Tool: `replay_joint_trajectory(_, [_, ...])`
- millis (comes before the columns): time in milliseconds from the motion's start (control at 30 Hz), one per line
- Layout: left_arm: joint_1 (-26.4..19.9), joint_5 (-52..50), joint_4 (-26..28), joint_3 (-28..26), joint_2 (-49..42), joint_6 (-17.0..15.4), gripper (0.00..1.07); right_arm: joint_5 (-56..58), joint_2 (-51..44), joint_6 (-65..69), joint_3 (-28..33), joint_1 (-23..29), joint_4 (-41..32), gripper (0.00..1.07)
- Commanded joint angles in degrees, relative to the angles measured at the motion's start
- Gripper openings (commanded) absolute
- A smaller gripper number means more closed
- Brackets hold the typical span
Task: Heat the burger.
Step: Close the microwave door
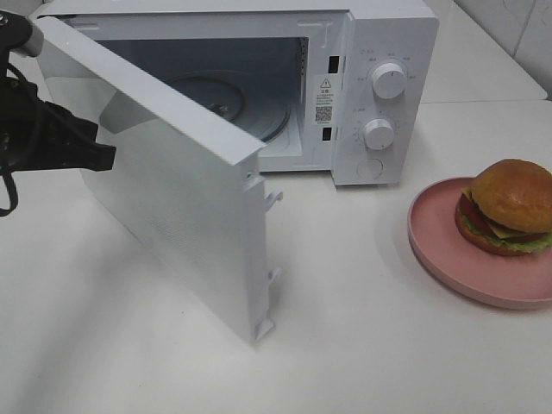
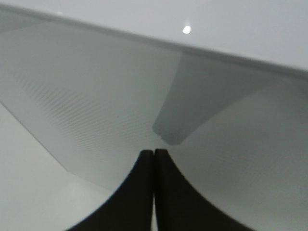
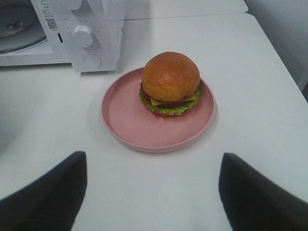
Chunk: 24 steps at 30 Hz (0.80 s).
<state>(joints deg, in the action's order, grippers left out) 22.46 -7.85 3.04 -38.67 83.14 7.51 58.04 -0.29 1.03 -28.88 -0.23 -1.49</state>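
Note:
The burger (image 1: 509, 207), with a glossy golden bun, cheese, tomato and lettuce, sits on a round pink plate (image 1: 444, 250) at the table's right. In the right wrist view the burger (image 3: 170, 83) lies ahead of my right gripper (image 3: 153, 161), which stands wide open and holds nothing, short of the plate (image 3: 124, 120). My left gripper (image 1: 106, 158) is at the far left, its tip against the outer face of the microwave door (image 1: 172, 198). Its fingers (image 2: 144, 183) are pressed together, shut on nothing, close to the door panel (image 2: 96, 106).
The white microwave (image 1: 388, 52) stands at the back with its door swung far open towards the front. Inside it, the glass turntable (image 1: 233, 103) is bare. Two knobs (image 1: 388, 79) are on its right panel. The white table (image 1: 362, 345) spreads in front.

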Motion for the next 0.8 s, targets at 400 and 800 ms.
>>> replay_joint_trajectory(400, [4.87, -5.5, -1.72, -7.51, 9.68, 0.11, 0.0, -0.63, -1.26, -0.52, 0.0, -0.29, -0.11, 0.72])
replay_joint_trajectory(800, [8.25, -5.5, -1.89, -18.91, 19.14, 0.06, 0.0, -0.63, -1.26, -0.52, 0.0, -0.29, -0.11, 0.72])
